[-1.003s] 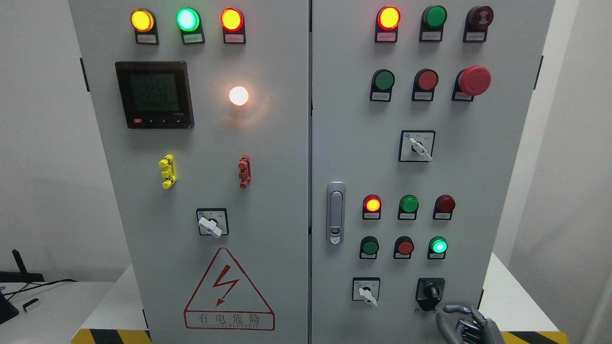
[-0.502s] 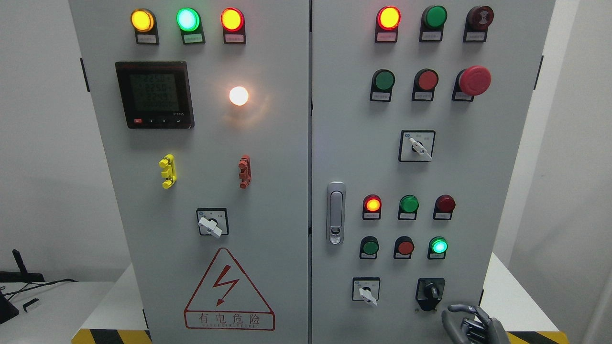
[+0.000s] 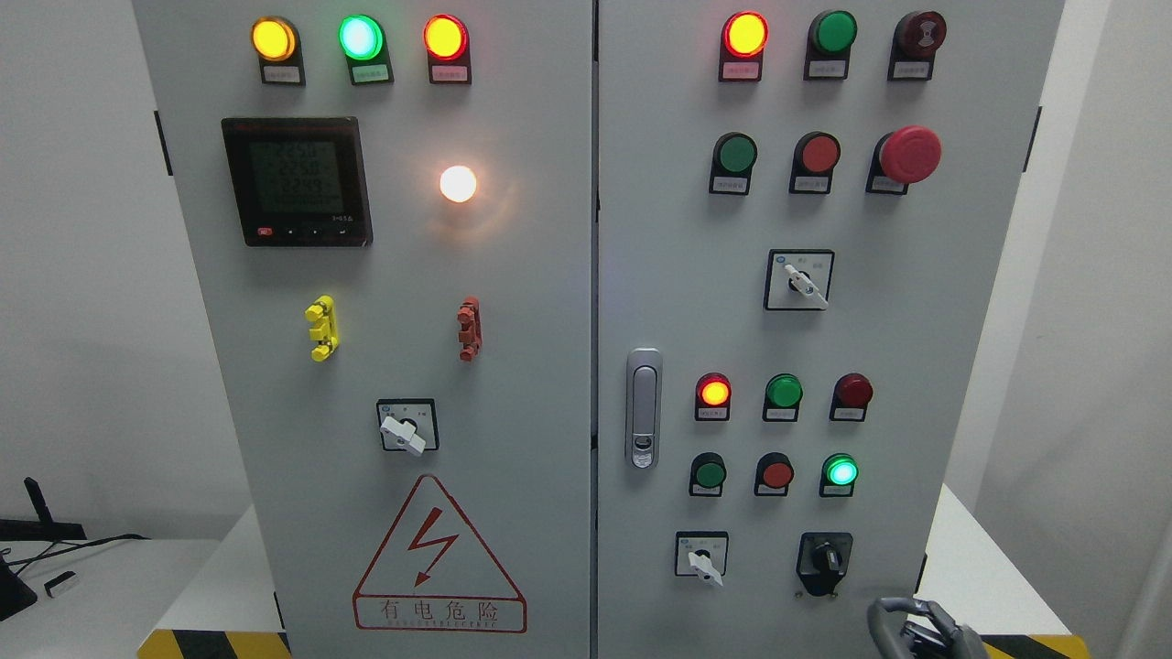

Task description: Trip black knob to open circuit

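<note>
Plain white walls [image 3: 82,275], white table [image 3: 119,586] with black cables [image 3: 73,546].

Red-bordered warning triangle [image 3: 439,556] low on the left cabinet door [image 3: 531,302], lightning bolt inside, reading 有电危险 beneath. Meter [image 3: 297,180] digits and button labels too small to read.

Grey metallic right hand [image 3: 923,627] with smooth jointed fingers [image 3: 886,613] and dark gaps between segments.

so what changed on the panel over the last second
Only the right robot hand moved: it sank lower and to the right, away from the black knob, which it never took hold of. The knob's pointer, the white selector switches and the lit lamps look unchanged.
</note>
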You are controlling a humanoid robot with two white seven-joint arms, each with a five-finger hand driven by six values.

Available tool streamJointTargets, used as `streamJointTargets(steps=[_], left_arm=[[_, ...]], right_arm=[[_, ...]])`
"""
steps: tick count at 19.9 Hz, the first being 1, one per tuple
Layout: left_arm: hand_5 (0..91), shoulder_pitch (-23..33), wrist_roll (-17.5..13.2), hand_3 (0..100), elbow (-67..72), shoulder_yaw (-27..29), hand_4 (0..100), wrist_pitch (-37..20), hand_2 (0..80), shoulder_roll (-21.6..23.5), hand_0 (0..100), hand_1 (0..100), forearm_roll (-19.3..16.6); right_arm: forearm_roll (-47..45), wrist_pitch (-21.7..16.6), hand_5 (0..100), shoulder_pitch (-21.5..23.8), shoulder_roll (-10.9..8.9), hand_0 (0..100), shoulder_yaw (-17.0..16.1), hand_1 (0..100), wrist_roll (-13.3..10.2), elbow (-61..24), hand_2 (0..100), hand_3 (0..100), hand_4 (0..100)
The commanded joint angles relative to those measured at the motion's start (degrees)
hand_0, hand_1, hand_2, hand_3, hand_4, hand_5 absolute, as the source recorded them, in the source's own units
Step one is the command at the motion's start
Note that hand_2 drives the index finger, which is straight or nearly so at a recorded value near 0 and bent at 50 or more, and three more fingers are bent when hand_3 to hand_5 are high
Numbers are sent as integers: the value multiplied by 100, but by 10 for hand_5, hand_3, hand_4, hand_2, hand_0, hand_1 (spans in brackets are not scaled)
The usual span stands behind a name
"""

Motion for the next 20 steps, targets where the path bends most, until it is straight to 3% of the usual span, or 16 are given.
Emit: streamJointTargets(steps=[1,4,7,9,14,20], left_arm=[[0,0,3,0,0,0,0,3,0,1,120,389,-176],[0,0,3,0,0,0,0,3,0,-8,120,389,-176],[0,0,3,0,0,0,0,3,0,1,120,389,-176],[0,0,3,0,0,0,0,3,0,1,120,389,-176],[0,0,3,0,0,0,0,3,0,1,120,389,-176],[0,0,3,0,0,0,0,3,0,-7,120,389,-176]], right_arm=[[-485,-35,427,817,-298,186,-207,198,225,-791,286,489,420],[-642,-35,310,1195,-325,57,-418,125,480,-994,230,391,308],[-888,-35,273,1407,-421,7,-629,87,639,-1152,198,341,265],[-1064,-105,265,1600,-562,0,-647,72,648,-1222,190,330,255],[-1371,-263,256,1925,-580,0,-937,51,657,-1275,181,319,247],[-1522,-369,241,2049,-554,0,-990,24,648,-1398,189,310,232]])
